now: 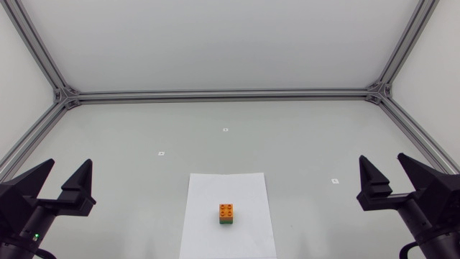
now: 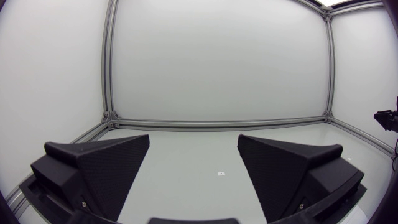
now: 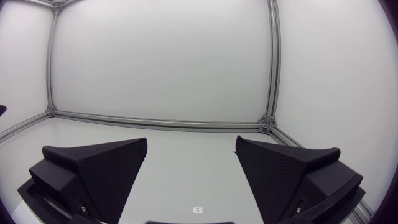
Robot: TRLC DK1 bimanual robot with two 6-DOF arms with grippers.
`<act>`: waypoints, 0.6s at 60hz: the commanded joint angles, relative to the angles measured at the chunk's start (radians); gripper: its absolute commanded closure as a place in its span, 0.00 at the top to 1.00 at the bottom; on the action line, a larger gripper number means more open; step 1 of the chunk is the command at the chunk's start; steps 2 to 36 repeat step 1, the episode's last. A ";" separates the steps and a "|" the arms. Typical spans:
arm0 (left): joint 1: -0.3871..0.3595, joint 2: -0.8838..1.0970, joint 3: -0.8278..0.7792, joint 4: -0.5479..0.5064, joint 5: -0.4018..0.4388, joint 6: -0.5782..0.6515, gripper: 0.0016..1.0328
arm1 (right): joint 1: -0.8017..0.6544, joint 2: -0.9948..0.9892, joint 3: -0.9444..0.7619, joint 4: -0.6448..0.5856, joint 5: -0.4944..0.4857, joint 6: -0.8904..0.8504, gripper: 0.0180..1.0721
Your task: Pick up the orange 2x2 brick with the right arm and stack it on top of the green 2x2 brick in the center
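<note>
The small orange 2x2 plastic brick [image 1: 226, 210] is sitting squarely on the green 2x2 plastic brick [image 1: 226, 222], on a white paper sheet [image 1: 208, 223] lying mid-tabletop [image 1: 302, 137]. The right black wedge-fingered tool [image 1: 382, 160] is hanging well off to the side, fingers apart and empty; the left tool [image 1: 70, 162] is doing likewise. The risk, I judge, is that the studs are not fully seated, so any nudge could topple the stack.

Orange 2x2 brick [image 1: 226, 210] stacked squarely atop green 2x2 brick [image 1: 226, 222], upright, table center.
</note>
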 commanded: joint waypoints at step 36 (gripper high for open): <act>0.003 -0.008 -0.041 -0.015 0.004 0.013 0.96 | -0.007 -0.006 -0.024 0.018 0.002 0.026 0.96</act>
